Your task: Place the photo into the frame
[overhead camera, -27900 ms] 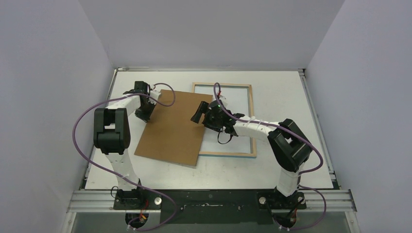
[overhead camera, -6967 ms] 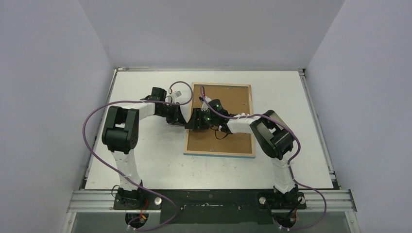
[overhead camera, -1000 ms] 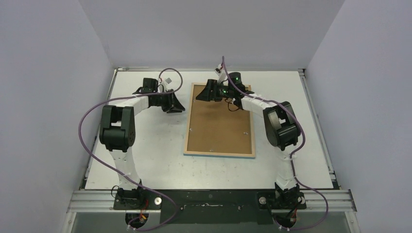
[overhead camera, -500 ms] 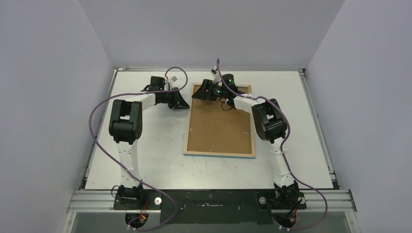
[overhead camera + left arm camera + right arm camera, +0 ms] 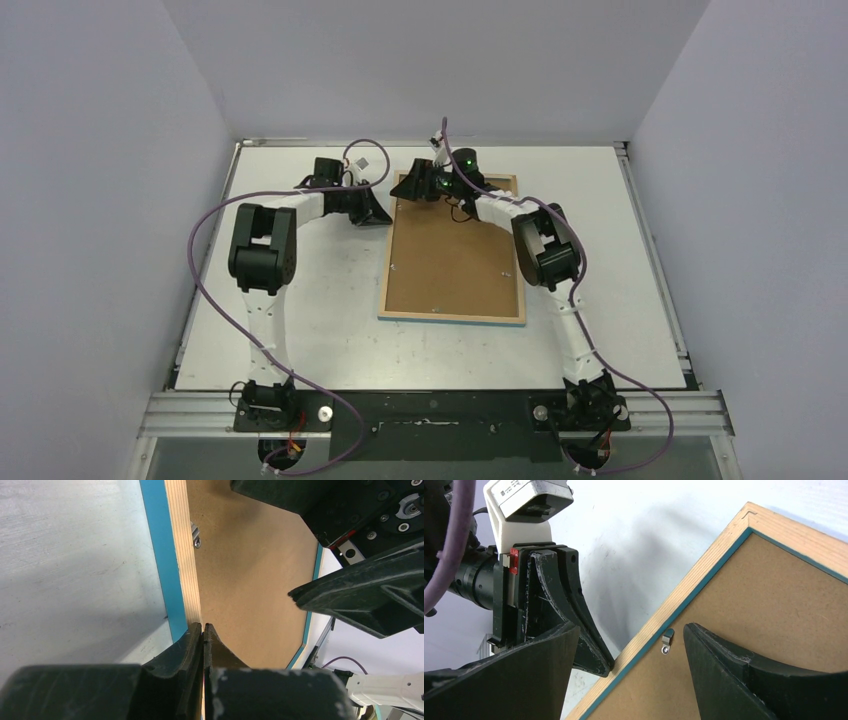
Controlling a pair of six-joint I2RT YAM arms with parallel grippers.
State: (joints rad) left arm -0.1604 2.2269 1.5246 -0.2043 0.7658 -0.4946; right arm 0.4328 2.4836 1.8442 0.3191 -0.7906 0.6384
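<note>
White arms (image 5: 265, 335) with black joints (image 5: 262, 250) are trailing purple cables (image 5: 203, 262); a green light (image 5: 462, 155) is glowing on the right wrist.

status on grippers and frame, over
Left gripper shut, tips at frame edge. Right gripper open over clip. Frame face down, backing board in; photo unseen.

Top cam looked down from over the near edge of the table (image 5: 300, 340), whole surface in shot. Both wrist cams sat super close, facing each other across the left edge of the frame (image 5: 182, 555), which all three views shared.
</note>
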